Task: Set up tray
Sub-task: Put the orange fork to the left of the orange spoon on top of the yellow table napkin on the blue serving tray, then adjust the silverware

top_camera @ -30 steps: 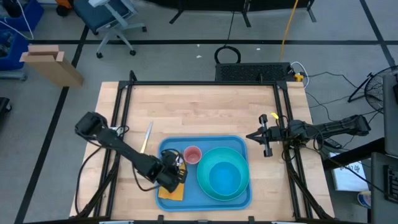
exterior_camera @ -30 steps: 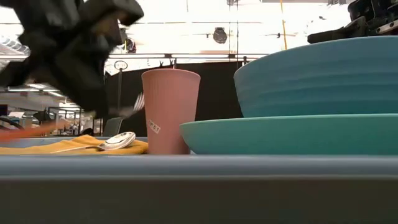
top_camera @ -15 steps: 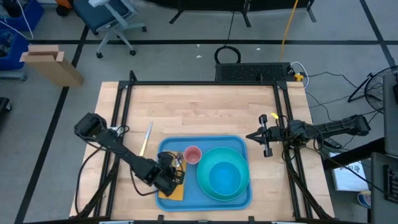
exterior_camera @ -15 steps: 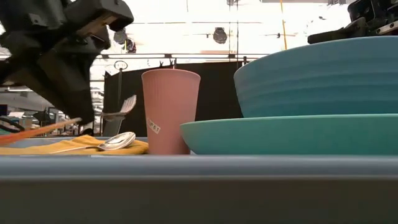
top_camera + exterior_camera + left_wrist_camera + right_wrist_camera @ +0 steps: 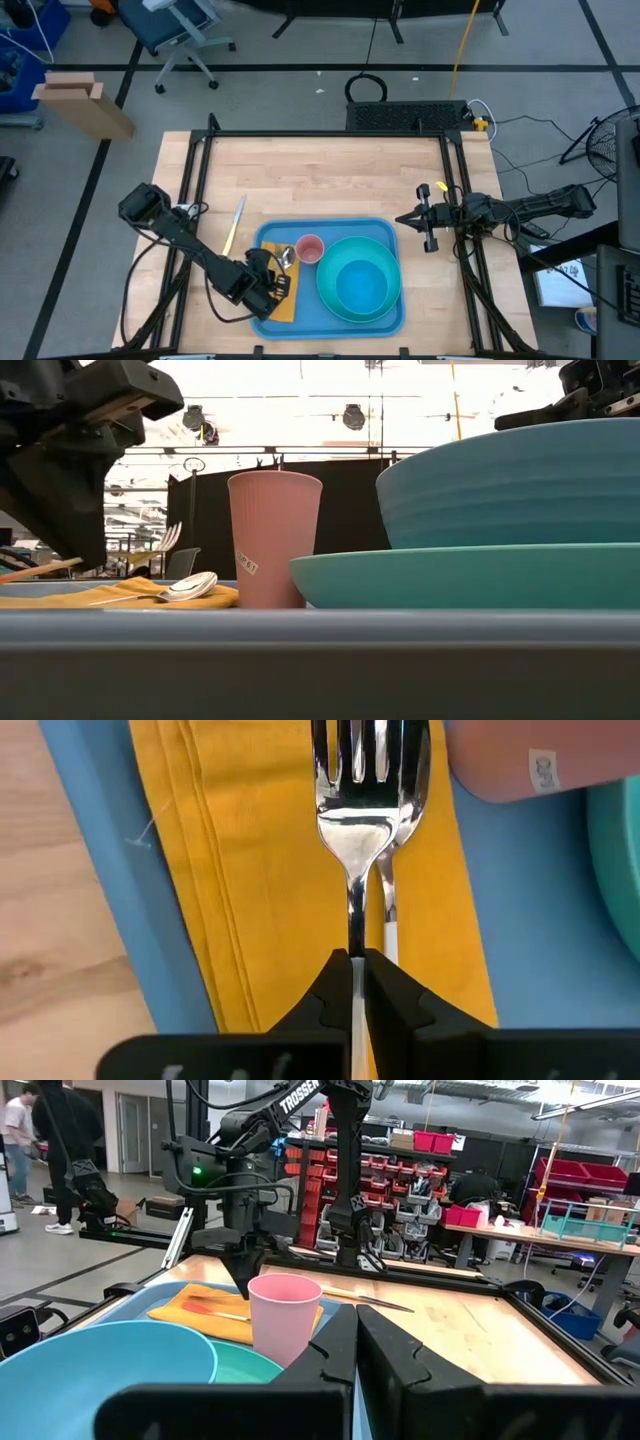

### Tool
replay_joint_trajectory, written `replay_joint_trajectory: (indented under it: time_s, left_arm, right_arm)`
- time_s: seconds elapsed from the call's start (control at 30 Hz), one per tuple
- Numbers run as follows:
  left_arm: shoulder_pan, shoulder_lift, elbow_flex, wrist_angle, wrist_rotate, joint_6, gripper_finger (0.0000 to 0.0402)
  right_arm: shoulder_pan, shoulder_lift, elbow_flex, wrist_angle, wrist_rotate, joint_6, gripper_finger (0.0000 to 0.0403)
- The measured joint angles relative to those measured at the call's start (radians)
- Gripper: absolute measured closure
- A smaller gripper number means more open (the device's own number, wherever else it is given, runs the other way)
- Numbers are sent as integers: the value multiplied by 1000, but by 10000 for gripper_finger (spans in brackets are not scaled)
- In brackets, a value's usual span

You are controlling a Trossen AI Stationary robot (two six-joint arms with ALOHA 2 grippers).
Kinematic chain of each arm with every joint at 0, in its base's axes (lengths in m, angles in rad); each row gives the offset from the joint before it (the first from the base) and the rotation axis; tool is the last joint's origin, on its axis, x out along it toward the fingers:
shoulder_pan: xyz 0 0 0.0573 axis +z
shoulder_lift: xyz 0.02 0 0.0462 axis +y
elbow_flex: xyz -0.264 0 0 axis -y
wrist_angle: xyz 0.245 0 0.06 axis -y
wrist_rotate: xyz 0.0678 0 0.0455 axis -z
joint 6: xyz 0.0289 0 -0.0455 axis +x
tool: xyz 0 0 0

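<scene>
The blue tray (image 5: 330,222) lies at the table's near middle. It holds a yellow napkin (image 5: 278,308) at its left end, a pink cup (image 5: 310,248) and a turquoise plate with a bowl (image 5: 358,280) on it. A spoon (image 5: 190,586) lies on the napkin (image 5: 130,595). My left gripper (image 5: 275,285) hovers over the napkin, shut on a fork (image 5: 367,770). My right gripper (image 5: 430,222) waits at the table's right edge, shut and holding nothing. My left gripper (image 5: 356,960) pinches the fork's handle (image 5: 356,935) between its two fingers. The fingers lie along the handle, and the tines (image 5: 368,750) stick out ahead of them toward the cup. The fork (image 5: 168,538) is lifted clear above the napkin (image 5: 240,870).
A knife (image 5: 235,222) lies on the bare wood left of the tray's far-left corner. The spoon's handle (image 5: 391,925) runs right under the held fork. Bare table stretches across the far half. People stand in the room beyond the table.
My left gripper has drawn back toward the table's left and near edges, staying shut and carrying the fork with it. In the low view the fork's tines have moved away from the cup and sunk a little. The right arm has kept still.
</scene>
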Motion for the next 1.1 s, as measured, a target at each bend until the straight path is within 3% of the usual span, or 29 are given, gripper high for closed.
replay_joint_trajectory:
  time_s: [0.43, 0.67, 0.9, 1.1]
  left_arm:
    - [24, 0, 0, 0, 1, 32, 340]
    - [22, 0, 0, 31, 2, 50, 336]
    - [21, 11, 1, 216, -29, 174, 335]
    - [10, 76, 0, 207, 10, 183, 340]
  right_arm:
    - [0, 0, 0, 3, 0, 0, 403]
    - [0, 0, 0, 3, 0, 0, 403]
    - [0, 0, 0, 4, 0, 0, 403]
    - [0, 0, 0, 7, 0, 12, 403]
